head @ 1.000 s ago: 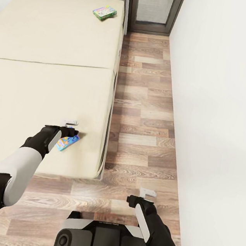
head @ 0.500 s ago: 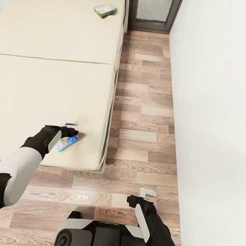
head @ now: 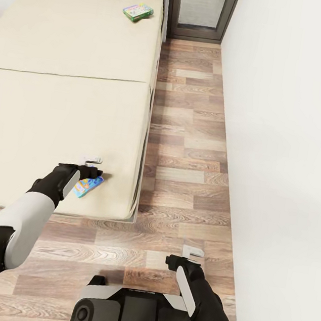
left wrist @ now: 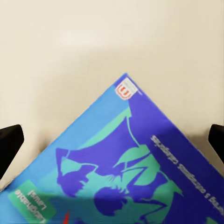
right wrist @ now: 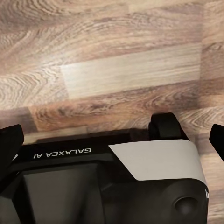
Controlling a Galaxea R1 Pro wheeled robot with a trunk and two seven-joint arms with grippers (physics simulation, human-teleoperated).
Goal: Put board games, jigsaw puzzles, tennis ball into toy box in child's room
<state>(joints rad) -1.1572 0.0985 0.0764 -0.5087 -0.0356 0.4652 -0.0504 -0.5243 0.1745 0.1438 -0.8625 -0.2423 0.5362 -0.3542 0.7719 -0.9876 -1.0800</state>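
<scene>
1. My right gripper [head: 191, 254] hangs low over the floor [head: 182, 148] beside the base, carrying nothing, fingers spread.
2. My left gripper [head: 94, 169] is over the near corner of the bed [head: 46, 103], fingers parted around a blue board game [left wrist: 126, 168]; whether they touch it I cannot tell. Its long axis runs diagonally, away to the right.
3. A second, green board game [head: 137, 12] lies far off near the headboard: two games counted.
</scene>
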